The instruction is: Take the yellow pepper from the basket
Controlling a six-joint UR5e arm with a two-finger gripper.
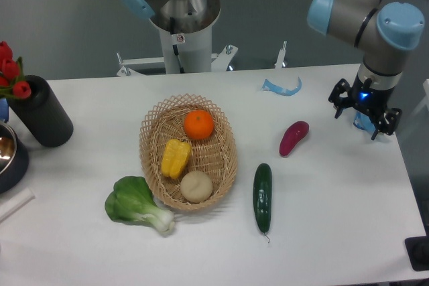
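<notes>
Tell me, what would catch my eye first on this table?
Probably the wicker basket in the middle, holding a yellow pepper, an orange and a pale round ball. Off at the right edge, the robot's gripper hangs, well away from the basket.

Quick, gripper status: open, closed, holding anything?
Gripper: open and empty, at the table's far right, well away from the pepper in the basket.

One fixed view — high, facing the table [335, 219].
</notes>
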